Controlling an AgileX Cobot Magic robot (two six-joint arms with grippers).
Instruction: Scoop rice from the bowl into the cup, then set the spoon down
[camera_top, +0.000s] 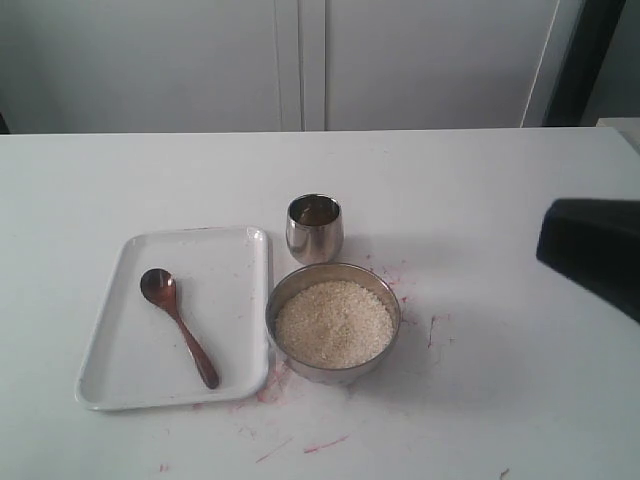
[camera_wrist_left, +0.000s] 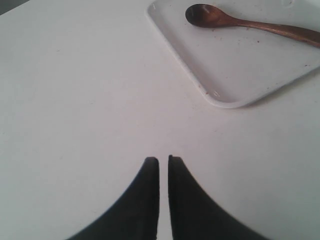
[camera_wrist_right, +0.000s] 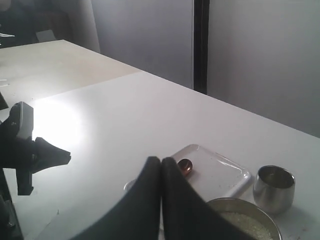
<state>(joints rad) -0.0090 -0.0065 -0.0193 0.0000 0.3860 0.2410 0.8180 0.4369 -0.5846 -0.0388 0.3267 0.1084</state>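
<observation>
Exterior view: the spoon (camera_top: 178, 325) lies on a white tray (camera_top: 240, 290). The bowl (camera_top: 335, 267), filled with rice (camera_top: 334, 322), stands just right of the tray. The cup (camera_top: 314, 228) stands close behind the bowl, all on the bench (camera_top: 480, 190).

Left wrist view: the left claw (camera_wrist_left: 163, 160) is almost pressed together, showing only a thin slit, and pinches nothing. It is over the bench near a tray corner.

Right wrist view: the right claw (camera_wrist_right: 161, 161) is pressed together and empty, with tray, bowl and cup beyond it.

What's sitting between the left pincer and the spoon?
Nothing visible. In the left wrist view, only bare table lies between the left pincer and the white tray. The spoon lies uncovered inside it, past the low rim.
</observation>
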